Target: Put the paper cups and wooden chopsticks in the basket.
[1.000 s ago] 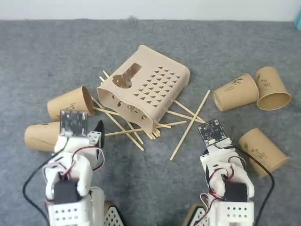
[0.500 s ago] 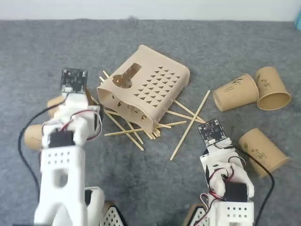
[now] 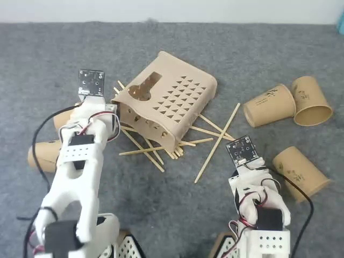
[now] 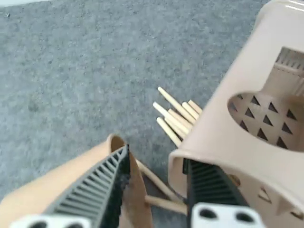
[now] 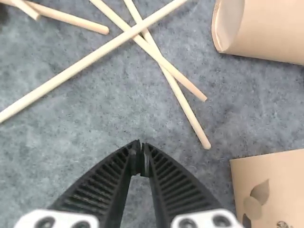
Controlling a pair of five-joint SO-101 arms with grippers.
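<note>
Left wrist view: left gripper [image 4: 156, 159] gapes between a cup [image 4: 52, 183] and the basket [image 4: 223, 156] – probably light, stiff plastic, best pinched at its rim; right gripper [image 5: 141, 148] clenched, empty

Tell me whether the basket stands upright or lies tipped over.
Tipped over. In the high view the basket shows a perforated wall with a handle cutout facing up, no open top, and it lies across several chopsticks.

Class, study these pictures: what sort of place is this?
Likely a robot training bench: left arm and right arm at a grey felt-covered table, with a tipped basket, paper cups and chopsticks scattered.
</note>
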